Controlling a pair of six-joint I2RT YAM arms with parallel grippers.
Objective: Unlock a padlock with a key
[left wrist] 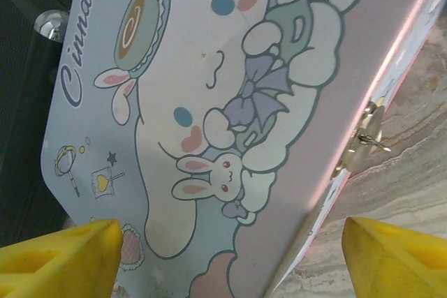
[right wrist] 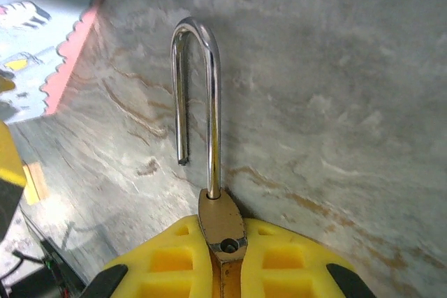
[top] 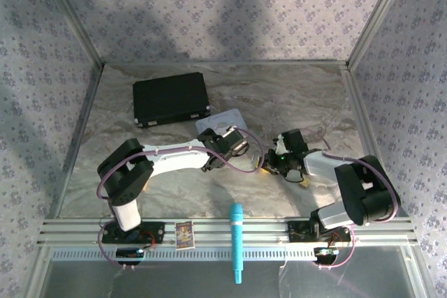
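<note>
Pinching the open-shackled padlock is the right tool; the left tool gapes wide.

We're looking into a robot test cell, lab kit rather than anyone's home: pale lilac flower-patterned wall panels framed by silvery aluminium posts, a grey marble-look tabletop, and a white-and-black left robot arm and right robot arm (bolted side by side) on a slotted aluminium rail.

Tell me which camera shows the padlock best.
The right wrist view. The padlock sits close up there, its body pinched in the right gripper and one shackle leg free of the body. In the top view it is too small to make out at that gripper's tip.
</note>
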